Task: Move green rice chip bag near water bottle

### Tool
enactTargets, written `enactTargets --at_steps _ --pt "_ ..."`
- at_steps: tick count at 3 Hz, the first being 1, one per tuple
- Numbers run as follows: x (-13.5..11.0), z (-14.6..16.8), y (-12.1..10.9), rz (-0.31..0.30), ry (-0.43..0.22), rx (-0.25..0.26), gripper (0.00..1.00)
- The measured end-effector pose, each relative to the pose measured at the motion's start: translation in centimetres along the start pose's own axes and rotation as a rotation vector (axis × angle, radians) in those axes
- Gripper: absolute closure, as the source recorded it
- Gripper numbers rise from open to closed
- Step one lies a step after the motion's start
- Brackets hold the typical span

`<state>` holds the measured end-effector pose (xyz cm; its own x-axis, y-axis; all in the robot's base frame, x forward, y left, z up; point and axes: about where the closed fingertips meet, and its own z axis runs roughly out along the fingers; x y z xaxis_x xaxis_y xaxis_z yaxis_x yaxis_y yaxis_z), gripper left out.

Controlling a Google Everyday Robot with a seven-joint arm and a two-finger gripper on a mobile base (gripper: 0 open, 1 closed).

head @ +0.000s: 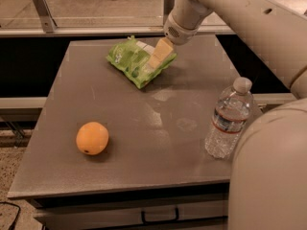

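The green rice chip bag [134, 61] lies flat at the back middle of the grey table [144, 143], bright green with a white label panel. My gripper [157, 57] reaches down from the upper right and sits over the bag's right side, its tan fingers [160, 51] still above the pouch. The water bottle [229, 119] stands upright near the table's right edge, clear and ribbed with a white cap and a red-striped label. The bag and the bottle are well apart.
An orange [92, 138] sits at the front left of the table. My arm [240, 8] spans the upper right, and my body [268, 171] fills the lower right beside the bottle. A rail and glass panel [96, 13] run behind the table.
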<state>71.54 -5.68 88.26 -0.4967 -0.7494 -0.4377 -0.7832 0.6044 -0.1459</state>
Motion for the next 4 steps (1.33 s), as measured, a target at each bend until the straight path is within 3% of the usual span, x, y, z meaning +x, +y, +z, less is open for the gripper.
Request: enactTargets --at_steps 2,4 --pt "-1.2 2.9 0.6 0.059 -0.049 -0.053 0.00" --pt "-2.0 5.0 1.9 0.037 -0.058 -0.131 0.00"
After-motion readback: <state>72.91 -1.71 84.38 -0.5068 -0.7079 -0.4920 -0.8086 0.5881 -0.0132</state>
